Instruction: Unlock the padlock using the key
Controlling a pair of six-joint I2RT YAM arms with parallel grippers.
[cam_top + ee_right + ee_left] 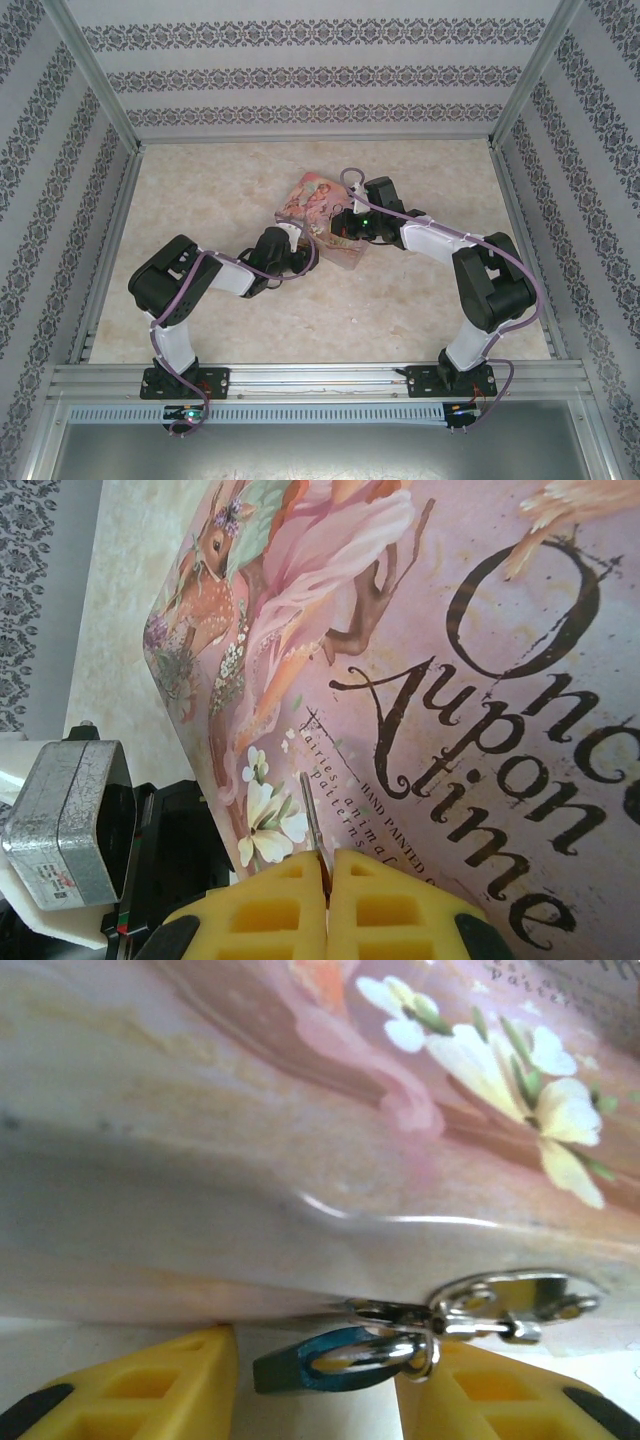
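Closest to me, the left arm (185, 290) folds its elbow out to the side, then reaches in low at the near edge of the pink tin (315, 205). The left gripper (318, 1355) holds its yellow fingers (170, 1380) apart, one on each side of the blue padlock (285, 1370). The padlock hangs by its shackle from the tin's silver hasp (520, 1300) (one finger shows a sliver of gap). Farther off, the right arm (480, 290) bends in over the lid. The right gripper (327, 865) is pinched tight on the key (309, 815), whose thin blade pokes out.
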